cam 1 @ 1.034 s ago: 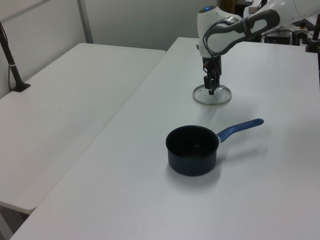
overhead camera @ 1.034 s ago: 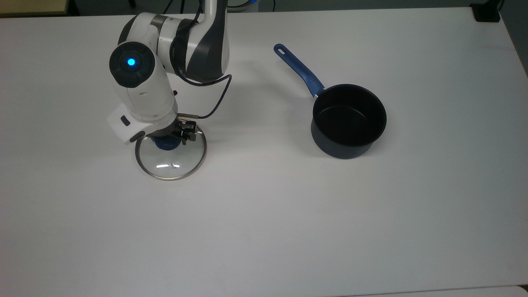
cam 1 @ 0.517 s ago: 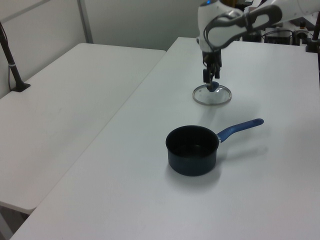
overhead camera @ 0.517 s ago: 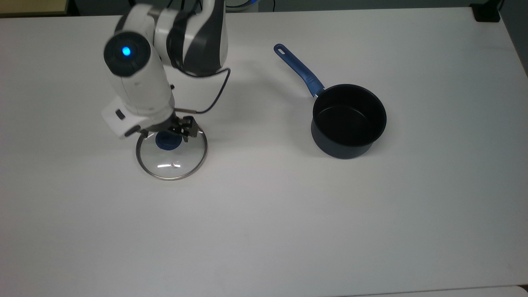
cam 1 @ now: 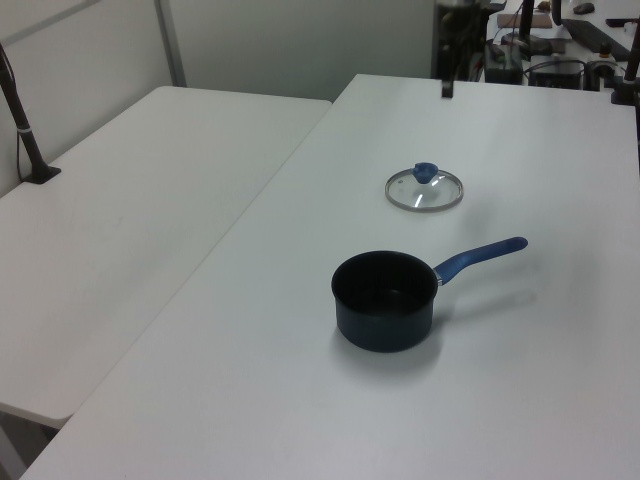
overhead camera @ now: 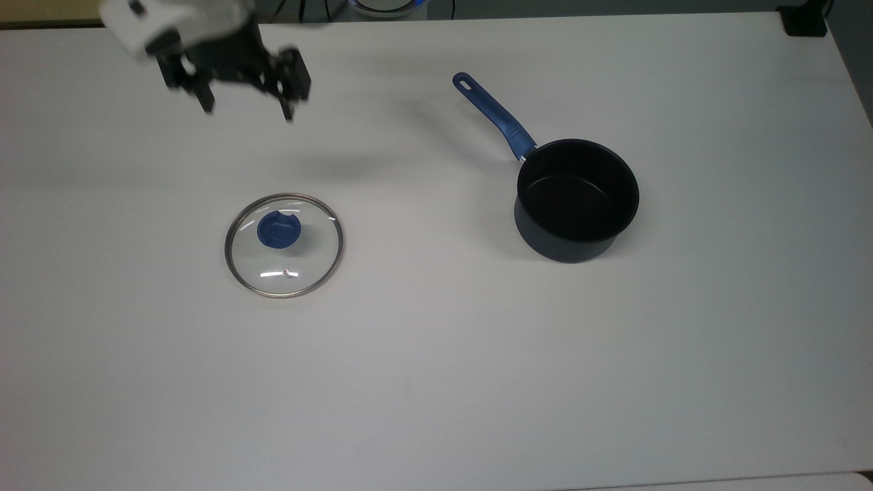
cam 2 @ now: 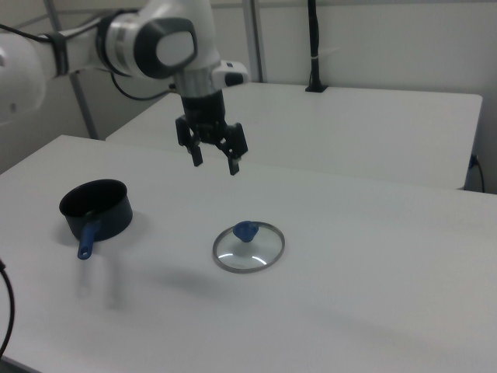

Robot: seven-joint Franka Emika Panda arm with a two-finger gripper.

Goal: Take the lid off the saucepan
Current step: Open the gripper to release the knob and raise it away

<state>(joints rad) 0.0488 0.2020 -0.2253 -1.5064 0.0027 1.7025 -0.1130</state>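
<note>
My end effector (overhead camera: 245,108) hangs empty above the bench (overhead camera: 436,382), fingers spread apart. The lid (overhead camera: 284,245) lies flat on the bench, well apart from the saucepan (overhead camera: 576,199), at its 9 o'clock in the top view. I judge the job done; next is only retreat. Open bench surrounds both, far from edges.

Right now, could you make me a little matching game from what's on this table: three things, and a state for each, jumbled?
Things:
1. lid
2. saucepan
3. gripper

States:
A. open, raised above the table
B. lying flat on the table, knob up
C. uncovered, nothing inside

Pairs: 1-B, 2-C, 3-A
</note>
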